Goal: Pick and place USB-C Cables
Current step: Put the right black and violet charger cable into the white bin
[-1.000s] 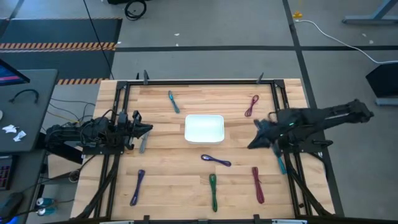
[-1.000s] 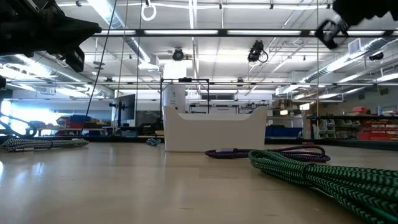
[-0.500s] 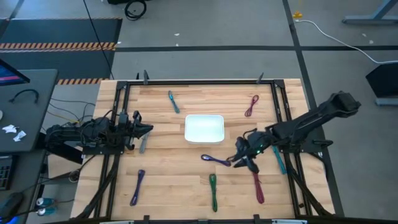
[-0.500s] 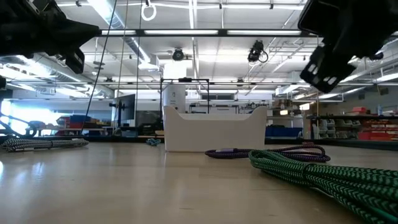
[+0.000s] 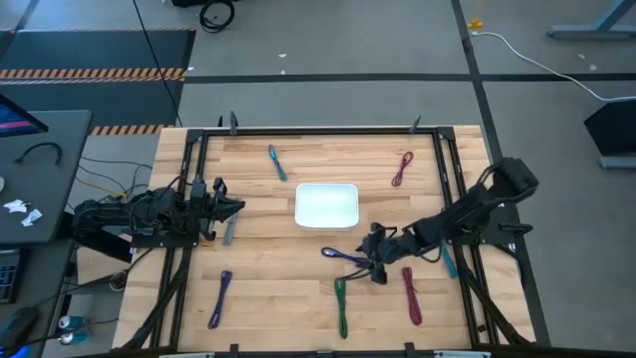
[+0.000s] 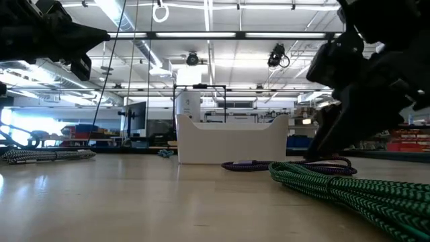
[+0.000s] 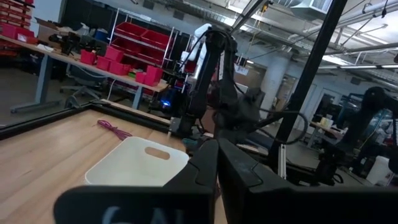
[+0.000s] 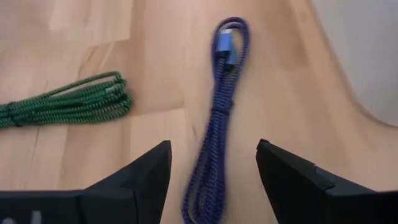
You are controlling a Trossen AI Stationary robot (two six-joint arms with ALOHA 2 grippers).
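Several bundled USB-C cables lie flat on the wooden table. My right gripper [image 5: 371,263] is open and low over the table's middle, at the right end of a purple cable [image 5: 345,257]. In the right wrist view its two fingers stand on either side of that purple cable [image 8: 214,140] without touching it, with a green cable [image 8: 68,102] off to one side. My left gripper [image 5: 235,207] is shut at the table's left with nothing in it, high above a grey-teal cable [image 5: 229,231]. The white tray [image 5: 326,206] sits in the middle.
Other cables lie around: teal [image 5: 276,162] far left of the tray, dark red [image 5: 402,169] far right, purple [image 5: 220,298] near left, green [image 5: 341,305] and red [image 5: 411,294] near the front, teal [image 5: 448,261] by the right frame rail. Black frame rails border the table.
My right gripper has swung from the table's right side toward the middle and the near edge, come down to the purple cable's right end, and opened. The cables and the left arm have stayed where they were.
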